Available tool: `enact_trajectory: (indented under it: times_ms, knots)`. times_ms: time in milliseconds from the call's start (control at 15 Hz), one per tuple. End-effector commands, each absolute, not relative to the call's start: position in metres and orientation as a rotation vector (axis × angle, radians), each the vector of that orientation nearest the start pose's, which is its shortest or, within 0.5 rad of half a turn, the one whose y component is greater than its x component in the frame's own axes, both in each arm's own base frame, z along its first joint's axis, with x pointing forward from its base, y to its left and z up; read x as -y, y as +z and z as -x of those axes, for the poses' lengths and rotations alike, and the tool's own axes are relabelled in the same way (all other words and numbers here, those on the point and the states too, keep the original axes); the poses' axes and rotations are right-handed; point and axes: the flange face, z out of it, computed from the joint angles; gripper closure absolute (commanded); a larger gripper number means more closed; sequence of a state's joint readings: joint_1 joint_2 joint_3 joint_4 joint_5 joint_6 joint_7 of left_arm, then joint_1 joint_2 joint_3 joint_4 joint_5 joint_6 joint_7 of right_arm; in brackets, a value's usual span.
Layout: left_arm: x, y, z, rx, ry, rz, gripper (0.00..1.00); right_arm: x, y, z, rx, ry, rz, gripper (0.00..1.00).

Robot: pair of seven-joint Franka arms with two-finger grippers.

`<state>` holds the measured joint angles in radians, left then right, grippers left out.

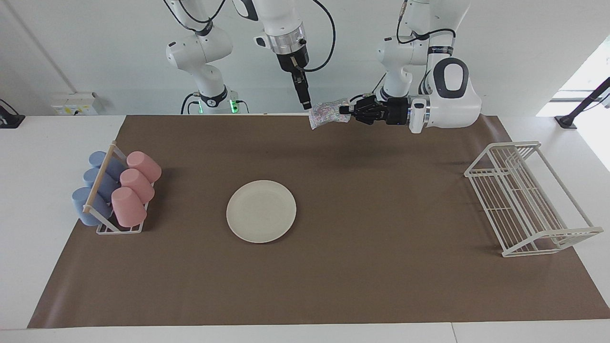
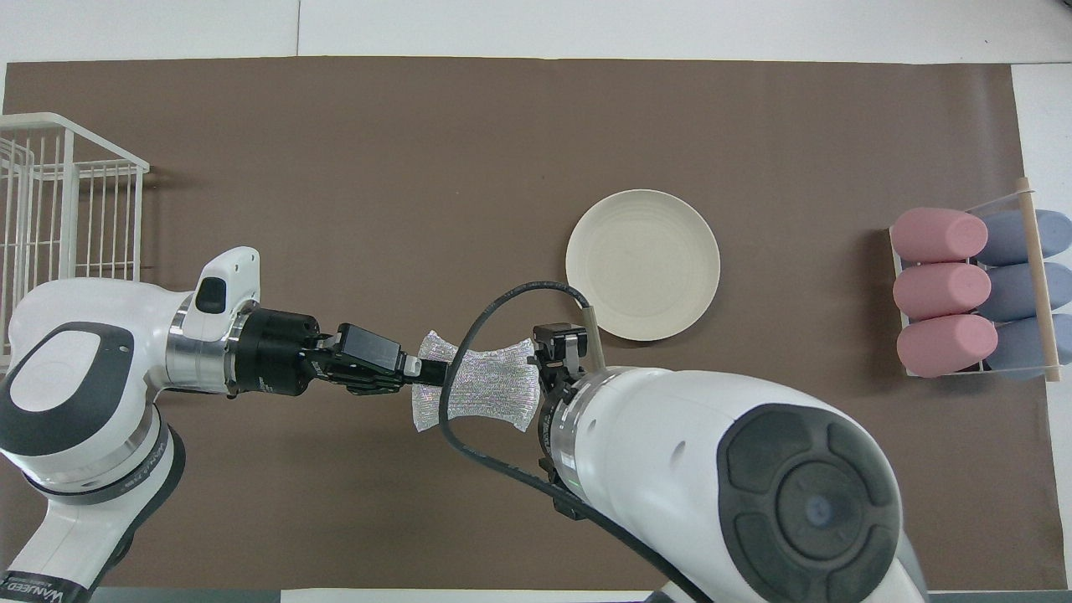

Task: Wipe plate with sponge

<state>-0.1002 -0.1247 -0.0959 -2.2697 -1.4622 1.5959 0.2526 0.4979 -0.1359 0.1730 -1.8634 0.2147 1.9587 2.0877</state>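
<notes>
The left gripper is clamped on one edge of the sponge, holding it up in the air over the middle of the mat. In the overhead view the gripper points toward 3 o'clock, and the sponge spreads from its fingertips as a speckled silvery pad with pinched sides.

The right gripper hangs pointing down at the sponge's free end, its jaws spread wide; whether its tip touches the sponge cannot be told. In the overhead view only the gripper's top shows, at the sponge's 3 o'clock edge, with the right arm's bulk filling the frame toward 5 o'clock.

The plate lies flat and bare on the mat, well apart from both grippers; in the overhead view the plate sits at about 2 o'clock from the sponge.

At the right arm's end of the table a cup rack holds pink cups and blue cups lying on their sides. At the left arm's end stands a white wire rack.
</notes>
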Motion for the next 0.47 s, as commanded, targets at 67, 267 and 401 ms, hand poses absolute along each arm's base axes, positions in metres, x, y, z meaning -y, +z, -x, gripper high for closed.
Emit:
enact_trajectory:
  times_ms: [67,267,401]
  knots:
    - [0.196,0.461,-0.439,-0.068,-0.402,-1.679,1.00,-0.358,0.589,-0.399,-1.929,0.206,2.067,0.00]
    - [0.196,0.461,-0.439,-0.067,-0.404,-1.678,1.00,-0.369,0.584,-0.398,-1.894,0.199,2.043,0.00]
    - [0.196,0.462,-0.438,-0.062,-0.410,-1.675,1.00,-0.371,0.583,-0.396,-1.899,0.207,2.040,0.00]
